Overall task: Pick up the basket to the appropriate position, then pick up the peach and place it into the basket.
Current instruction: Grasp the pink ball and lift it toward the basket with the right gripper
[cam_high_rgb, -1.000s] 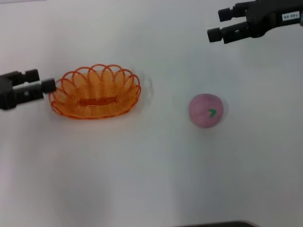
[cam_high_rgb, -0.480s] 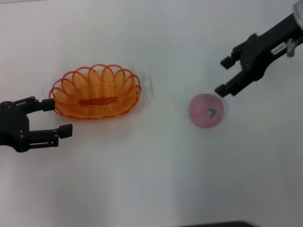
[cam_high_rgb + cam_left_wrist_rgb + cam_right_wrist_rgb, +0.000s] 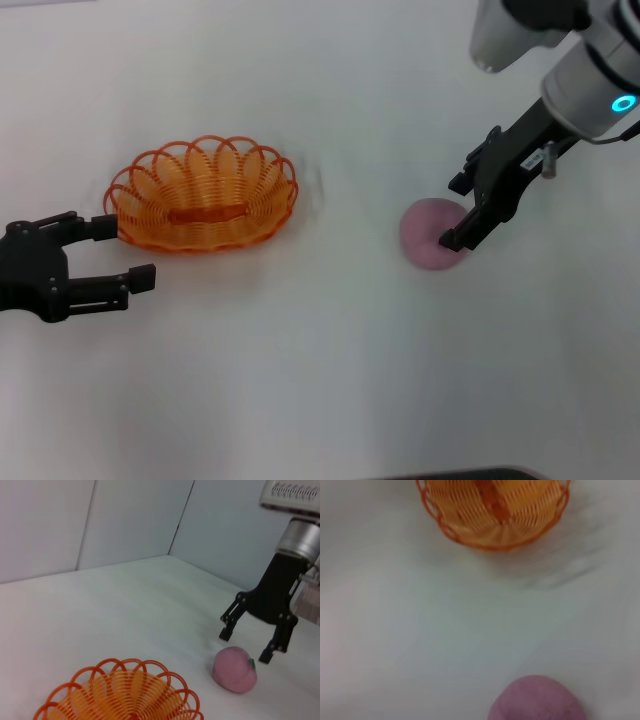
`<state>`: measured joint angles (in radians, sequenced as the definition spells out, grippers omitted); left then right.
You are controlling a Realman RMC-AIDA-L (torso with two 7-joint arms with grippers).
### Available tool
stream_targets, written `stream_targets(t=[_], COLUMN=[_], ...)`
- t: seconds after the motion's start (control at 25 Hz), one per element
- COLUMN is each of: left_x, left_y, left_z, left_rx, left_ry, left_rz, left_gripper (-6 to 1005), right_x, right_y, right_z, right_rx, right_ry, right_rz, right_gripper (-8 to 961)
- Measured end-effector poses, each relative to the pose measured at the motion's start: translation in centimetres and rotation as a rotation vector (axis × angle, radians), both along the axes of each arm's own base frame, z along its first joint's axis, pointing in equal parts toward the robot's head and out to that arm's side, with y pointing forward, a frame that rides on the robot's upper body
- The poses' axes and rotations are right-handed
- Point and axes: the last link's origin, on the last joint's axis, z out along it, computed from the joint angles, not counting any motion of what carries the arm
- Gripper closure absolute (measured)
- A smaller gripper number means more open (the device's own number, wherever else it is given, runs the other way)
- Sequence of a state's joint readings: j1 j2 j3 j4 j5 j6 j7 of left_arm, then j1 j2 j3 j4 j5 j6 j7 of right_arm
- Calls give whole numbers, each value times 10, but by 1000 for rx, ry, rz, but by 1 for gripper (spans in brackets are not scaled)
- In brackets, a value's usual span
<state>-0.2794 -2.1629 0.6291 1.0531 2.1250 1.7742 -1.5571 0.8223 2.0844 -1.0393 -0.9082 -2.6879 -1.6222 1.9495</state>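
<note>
Right gripper (image 3: pixel 461 210) hanging over the peach (image 3: pixel 428 235), fingers spread wide, gripping nothing. One fingertip (image 3: pixel 452 240) sitting at the peach's right edge from the head view, the other (image 3: pixel 459 183) up past its far side. From the left wrist view, same gripper (image 3: pixel 246 645) with both tips a bit above the fruit, one tip (image 3: pixel 265 656) just beside the peach (image 3: pixel 234 669) near its little green leaf mark, the other (image 3: pixel 224 635) off to the far side; can't tell for sure whether either tip is touching, but looks like a small gap. Peach resting on the white table (image 3: pixel 320 380), well apart from the basket (image 3: pixel 203 194). Left gripper (image 3: pixel 118 253) low beside the basket, fingers also apart and holding nothing. Upper finger (image 3: pixel 95 229) right at the basket's rim on its near-left end, touching or nearly so, hard to call. Lower finger (image 3: pixel 125 281) out on bare table, clear of the wire. Basket sitting upright on the table, orange bar visible along its base, nothing inside it. Right wrist view showing just the top of the peach (image 3: pixel 536 700) and part of the basket (image 3: pixel 492 511) farther off, with open table (image 3: pixel 395 630) between them.
</note>
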Motion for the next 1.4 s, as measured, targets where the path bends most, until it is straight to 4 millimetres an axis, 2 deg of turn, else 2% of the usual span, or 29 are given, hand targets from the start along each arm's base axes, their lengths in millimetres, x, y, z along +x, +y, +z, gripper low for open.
stream_targets(t=[0.2,0.64,0.84,1.08,1.24,1.4], left_x=[-1,-3,-4,-4,-5,-5], left_y=[-1,-4,-4,-5,-7,-8], left_z=[-3,-2,-2,-3,-3,-4], left_rx=[-9,-10,-11,-15,-16,-21], left_ry=[-10,-13,-11,-15,-16,-17], left_rz=[9,21,23,24,28,31], left_gripper=[91,92,92,91,91,91], right_x=[2,-1,-1,-3,-13,-34], right_y=[2,3,3,2,1,2], right_z=[-12,-14,-14,-14,-11,6], right_rx=[-11,-19,-21,-24,-46,-31], right_ry=[-32,-34,-33,-28,50,233], right_rz=[24,31,32,35,54,105], right_gripper=[159,404,616,753,801,827])
